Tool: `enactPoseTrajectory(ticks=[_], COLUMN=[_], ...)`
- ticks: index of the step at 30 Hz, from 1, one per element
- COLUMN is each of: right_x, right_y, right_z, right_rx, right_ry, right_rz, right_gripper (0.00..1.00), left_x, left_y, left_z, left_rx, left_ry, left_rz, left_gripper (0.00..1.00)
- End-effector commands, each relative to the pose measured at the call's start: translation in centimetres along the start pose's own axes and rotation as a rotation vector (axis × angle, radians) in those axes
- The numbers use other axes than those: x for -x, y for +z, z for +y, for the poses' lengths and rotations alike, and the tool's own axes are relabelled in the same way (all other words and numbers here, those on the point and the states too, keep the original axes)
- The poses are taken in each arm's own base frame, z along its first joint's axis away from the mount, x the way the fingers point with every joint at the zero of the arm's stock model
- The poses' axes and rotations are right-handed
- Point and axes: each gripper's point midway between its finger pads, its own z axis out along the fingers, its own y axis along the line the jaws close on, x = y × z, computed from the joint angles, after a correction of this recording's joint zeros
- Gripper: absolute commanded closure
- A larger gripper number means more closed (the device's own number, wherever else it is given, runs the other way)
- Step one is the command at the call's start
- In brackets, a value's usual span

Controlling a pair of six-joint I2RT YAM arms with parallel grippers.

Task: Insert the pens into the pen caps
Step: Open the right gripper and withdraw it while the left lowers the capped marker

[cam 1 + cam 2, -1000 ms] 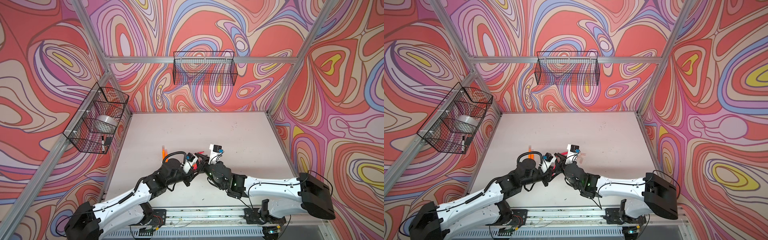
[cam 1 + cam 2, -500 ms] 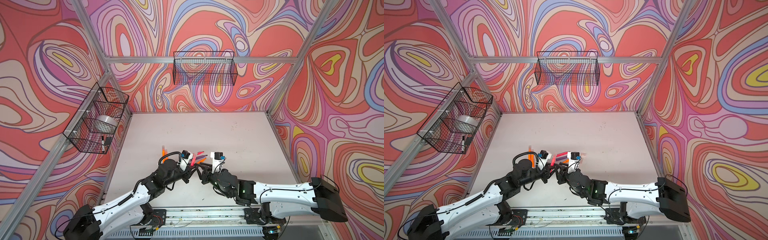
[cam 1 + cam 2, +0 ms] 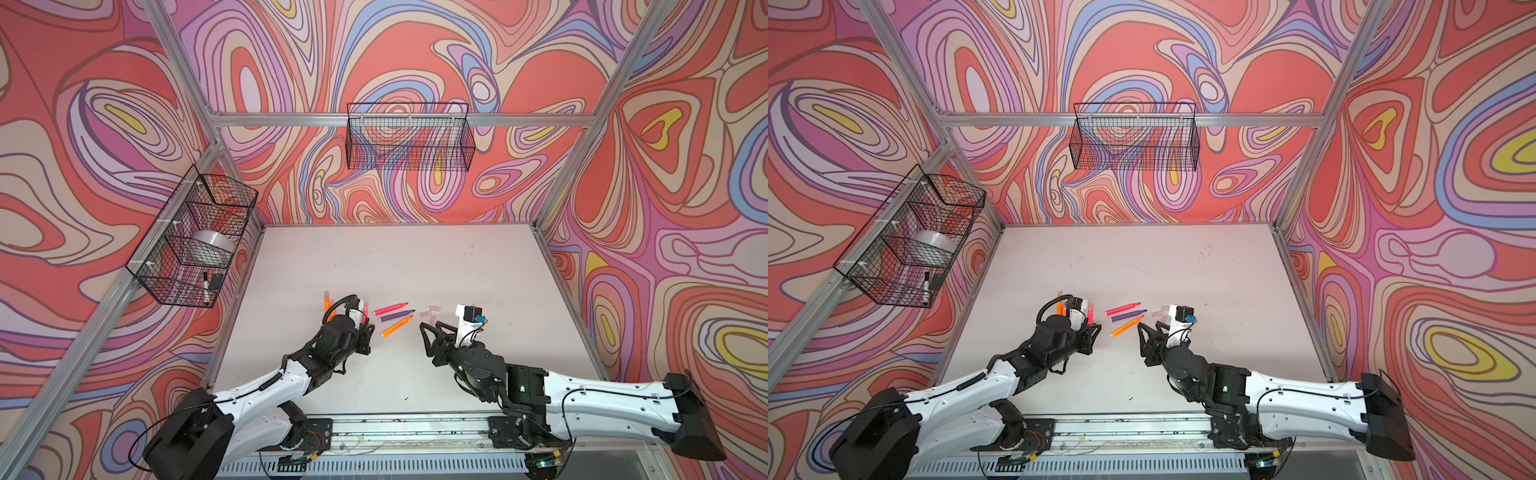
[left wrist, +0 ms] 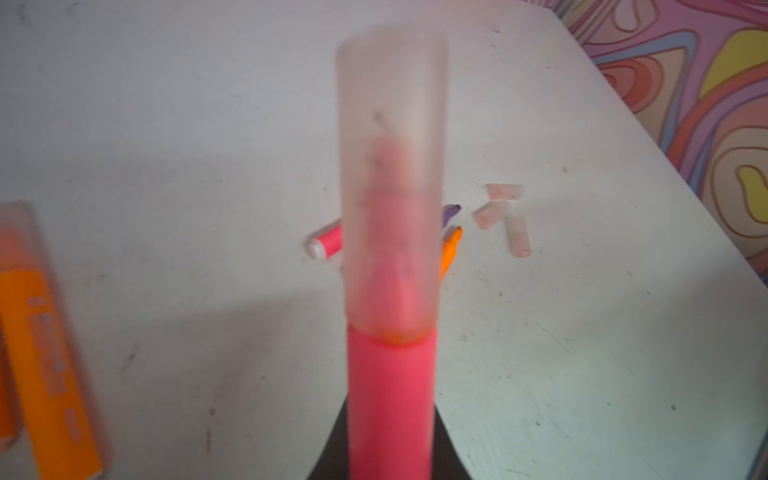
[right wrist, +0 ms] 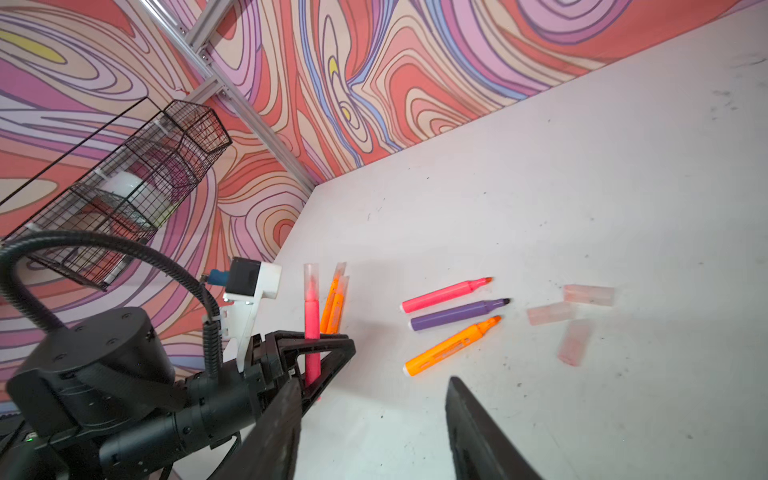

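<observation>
Left hand [image 5: 311, 353] was clamped on a pink pen [image 5: 311, 320], holding it upright over the tabletop [image 5: 540, 187]. A translucent cap [image 4: 390, 166] sat fully over the pen's tip, down to the coloured barrel. That pen looked finished, so the step in hand was probably to put it away. Two capped orange pens [image 5: 334, 307] lay side by side just beyond it, a likely spot to lay it down. Further out, three pens lay bare-tipped in a loose row: an uncapped pink pen [image 5: 446, 295], a purple pen [image 5: 457, 314] and an orange pen [image 5: 453, 343], all well clear of the left hand. Past their tips lay three loose caps [image 5: 574, 341], close together and apart from the pens. Right hand [image 5: 372, 384] stood with its fingers spread and nothing between them, well above the tabletop and near both the bare pens and the caps. About half the job appeared done. Next, the left hand would need to release gently so the capped pen did not roll. Then one hand would take a cap squarely across its tube while the other brought a pen tip in line with the cap's mouth.
</observation>
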Motion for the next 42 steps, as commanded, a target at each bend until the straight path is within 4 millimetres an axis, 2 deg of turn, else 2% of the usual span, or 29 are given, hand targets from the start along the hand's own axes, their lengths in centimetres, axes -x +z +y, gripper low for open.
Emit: enactPoseTrajectory(ticks=[1,9,12,19,22,24,29,32,36,42], right_x=[0.7,0.2,0.1,0.7,0.9,0.9,1.0,0.9,1.1,1.7], right_y=[-0.7,-1.0,-1.0,-1.2,-1.4,-1.6,-1.9,-2.0,-2.1,-2.4], right_z=[-3.4,-5.9,-6.0,-5.9,-6.1,-6.4,-7.0,-6.9,-6.7,-6.7], right_rx=[-0.130,-0.211,-0.208,-0.214,-0.218,-0.223,-0.221,-0.209,-0.206,-0.211], right_ry=[-0.062,-0.083,-0.078,-0.091,-0.098,-0.098,-0.081,-0.070,-0.072,-0.079], right_rz=[-0.039,-0.031,-0.030,-0.025,-0.029,-0.035,-0.046,-0.042,-0.032,-0.039], right_gripper=[0.41,0.38,0.38,0.37,0.36,0.36,0.36,0.35,0.35,0.35], left_x=[-1.8,-3.2,-2.6,-2.0,-1.8,-1.7,-1.8,-2.0,-1.9,-1.3], left_y=[0.7,3.0,3.4,2.0,1.4,1.5,2.7,3.3,3.5,3.6], left_z=[3.7,6.6,7.4,10.3,11.1,11.2,10.6,10.6,11.0,10.8], left_rx=[0.161,0.364,0.441,0.648,0.712,0.707,0.653,0.649,0.672,0.668], left_ry=[-0.122,-0.136,-0.134,-0.126,-0.125,-0.130,-0.137,-0.124,-0.121,-0.122], left_rz=[0.080,0.199,0.212,0.208,0.195,0.187,0.176,0.185,0.182,0.173], left_gripper=[1.00,1.00,1.00,1.00,0.92,0.85,0.79,0.78,0.72,0.71])
